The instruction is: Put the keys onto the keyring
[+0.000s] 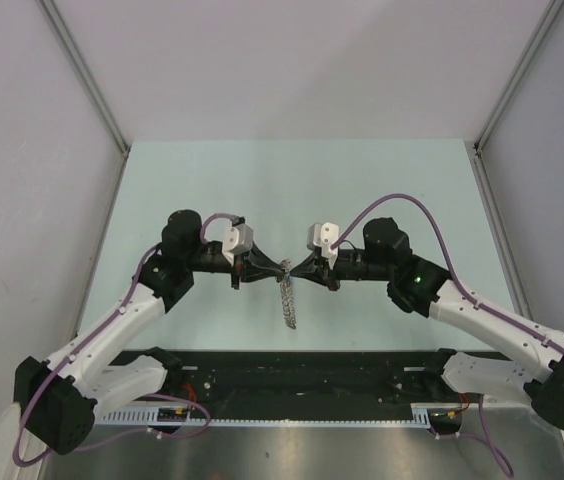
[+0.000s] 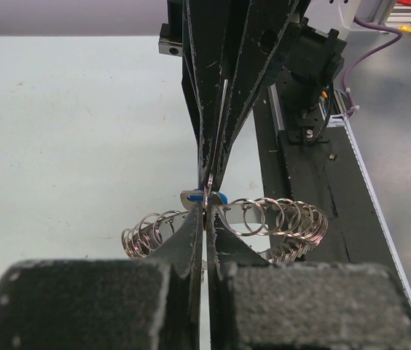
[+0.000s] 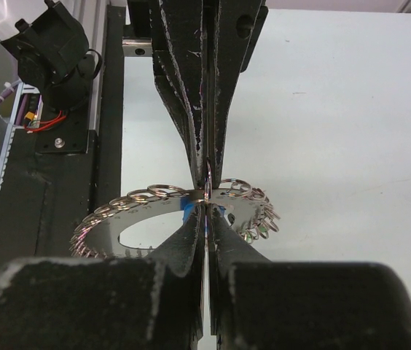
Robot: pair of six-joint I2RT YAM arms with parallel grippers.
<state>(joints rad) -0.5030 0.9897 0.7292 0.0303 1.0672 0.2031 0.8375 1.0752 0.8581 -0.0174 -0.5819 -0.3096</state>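
Note:
The keyring [image 1: 288, 300] hangs edge-on in the air between both arms. It is a flat silver ring [image 3: 136, 224] fringed with small wire loops [image 2: 287, 219]. My left gripper [image 1: 278, 270] is shut on its rim [image 2: 206, 211], from the left. My right gripper [image 1: 299, 270] meets it tip to tip and is shut where a blue-headed key [image 3: 191, 212] lies against the rim [image 3: 207, 210]. The same blue head [image 2: 220, 197] shows just past my left fingertips. A green speck [image 3: 263, 232] sits among the loops on the right. The other keys are hidden.
The pale green table [image 1: 292, 190] spreads behind the grippers, with grey walls on both sides. A black rail with cables [image 1: 302, 370] runs along the near edge, between the arm bases.

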